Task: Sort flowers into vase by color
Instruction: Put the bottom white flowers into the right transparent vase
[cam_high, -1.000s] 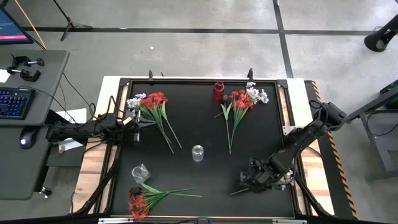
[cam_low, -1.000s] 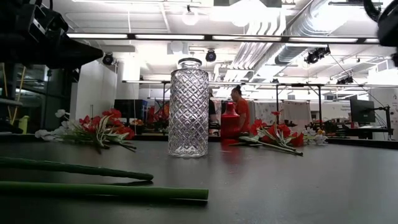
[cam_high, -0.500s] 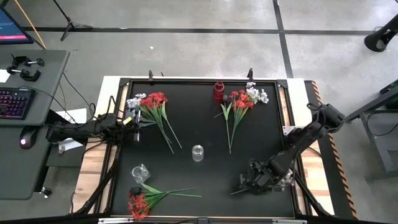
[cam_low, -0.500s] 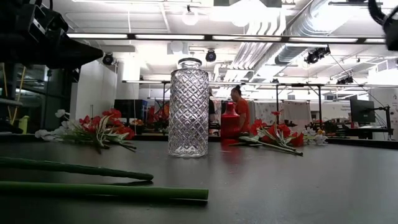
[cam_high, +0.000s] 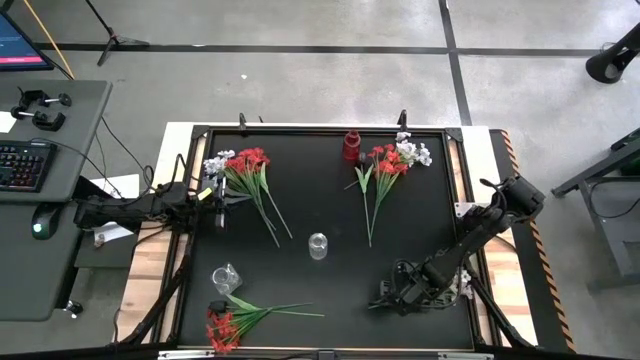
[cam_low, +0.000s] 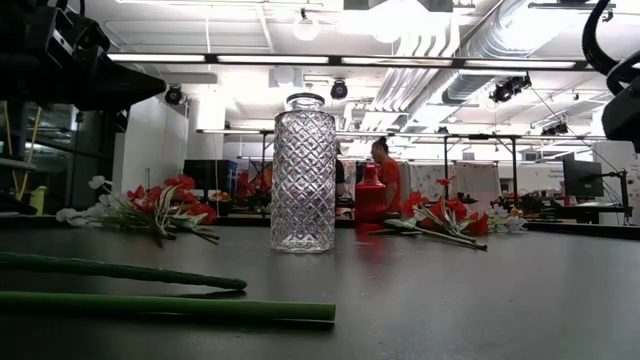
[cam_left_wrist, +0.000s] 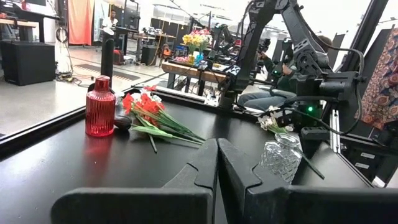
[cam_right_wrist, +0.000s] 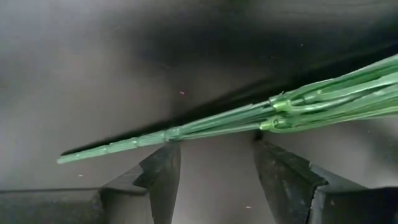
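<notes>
Flowers lie in bunches on the black table: red and white at the far left (cam_high: 245, 168), red and white at the far right (cam_high: 393, 162), red at the near left (cam_high: 228, 322). One green stem (cam_right_wrist: 217, 121) lies flat near the right front corner. My right gripper (cam_right_wrist: 214, 168) hangs open, pointing steeply down, with the stem crossing just past its fingertips (cam_high: 393, 298). My left gripper (cam_left_wrist: 217, 163) waits shut and level at the table's left edge (cam_high: 218, 205). A clear cut-glass vase (cam_high: 318, 245) stands mid-table.
A red vase (cam_high: 351, 146) stands at the far edge, and a small clear vase (cam_high: 226, 278) at the near left. Two long green stems (cam_low: 160, 305) lie in the foreground of the low view. A raised rim (cam_high: 300, 128) runs around the table.
My right gripper has sunk toward the stem lying at the table's right front, staying open. The flowers and vases have not moved.
</notes>
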